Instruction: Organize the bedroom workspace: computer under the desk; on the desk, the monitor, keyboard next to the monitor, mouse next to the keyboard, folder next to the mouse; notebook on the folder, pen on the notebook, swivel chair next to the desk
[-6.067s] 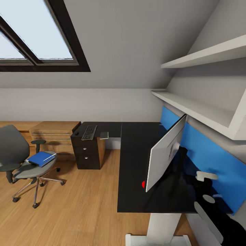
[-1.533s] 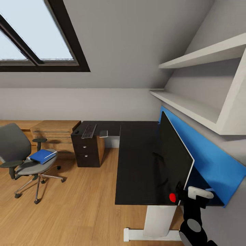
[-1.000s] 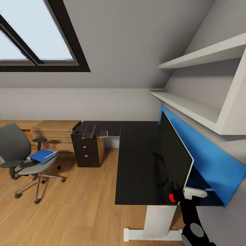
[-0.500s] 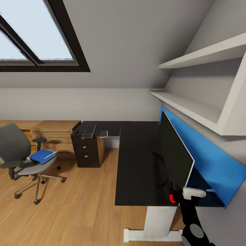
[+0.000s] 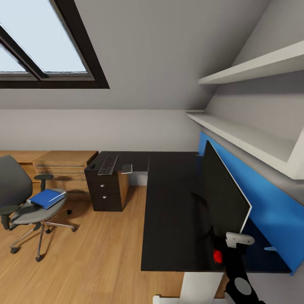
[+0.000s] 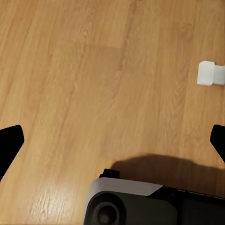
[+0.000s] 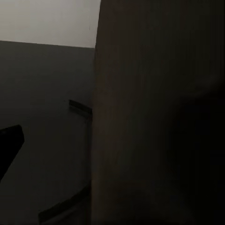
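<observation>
Head view: the monitor [image 5: 223, 192] stands upright on the black worktop [image 5: 169, 211], the right end effector [image 5: 219, 249] at its near lower corner; grip unclear. Left wrist view: the left end effector [image 6: 112, 140] gapes, empty, over floor [image 6: 93, 70]. Right wrist view: the dark panel [image 7: 154, 112] looms close. Likely rigid, top-heavy; hold its edge low.

We see the black monitor [image 5: 221, 198] upright on the dark desk [image 5: 169, 211]; the blue folder [image 5: 46, 197] lies on the swivel chair [image 5: 25, 207]

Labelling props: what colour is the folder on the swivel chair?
Blue, with a white page edge. The folder lies on the swivel chair seat; head view shows it best.
</observation>
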You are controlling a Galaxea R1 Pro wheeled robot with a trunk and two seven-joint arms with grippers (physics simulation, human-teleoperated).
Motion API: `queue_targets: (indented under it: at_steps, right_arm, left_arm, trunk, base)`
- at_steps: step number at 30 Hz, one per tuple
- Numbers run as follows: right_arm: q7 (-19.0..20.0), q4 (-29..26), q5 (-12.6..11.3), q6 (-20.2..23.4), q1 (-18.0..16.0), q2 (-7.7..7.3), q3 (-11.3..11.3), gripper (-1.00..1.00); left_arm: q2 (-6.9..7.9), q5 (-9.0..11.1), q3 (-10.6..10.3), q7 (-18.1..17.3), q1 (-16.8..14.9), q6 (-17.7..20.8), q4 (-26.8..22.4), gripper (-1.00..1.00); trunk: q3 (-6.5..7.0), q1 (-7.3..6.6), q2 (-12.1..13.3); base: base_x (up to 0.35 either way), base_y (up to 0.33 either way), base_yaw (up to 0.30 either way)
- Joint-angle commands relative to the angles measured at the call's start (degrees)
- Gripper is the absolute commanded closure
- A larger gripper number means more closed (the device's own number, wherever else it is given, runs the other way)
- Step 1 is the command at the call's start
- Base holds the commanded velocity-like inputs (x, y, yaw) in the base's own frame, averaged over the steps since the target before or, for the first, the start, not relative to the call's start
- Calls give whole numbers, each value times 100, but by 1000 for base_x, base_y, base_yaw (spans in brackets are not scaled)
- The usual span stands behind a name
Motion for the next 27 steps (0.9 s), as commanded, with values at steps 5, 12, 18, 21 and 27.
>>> queue_targets:
  at_steps: [5,12,18,21,27]
  right_arm:
    - [-28,1,-82,-54,-9,-13,18,-100]
    - [-28,3,-79,-54,-9,-8,15,-100]
    - [-28,3,-79,-55,-9,-12,15,-100]
    - [-28,3,-79,-55,-9,-14,15,-100]
    - [-28,3,-79,-54,-9,-11,15,-100]
  left_arm:
    - [1,32,-16,25,-2,-11,-8,-100]
    - [1,31,-16,25,1,-11,-6,-100]
    - [1,31,-16,25,-1,-11,-7,-100]
    - [1,29,-16,25,1,-11,-7,-100]
    - [1,32,-16,25,0,-10,-8,-100]
  trunk:
    - [-11,5,-9]
    - [-11,5,-9]
    - [-11,5,-9]
    - [-11,5,-9]
    - [-11,5,-9]
  base:
    - [211,0,0]
    - [81,0,0]
    - [4,0,0]
    - [-122,0,0]
    - [-267,0,0]
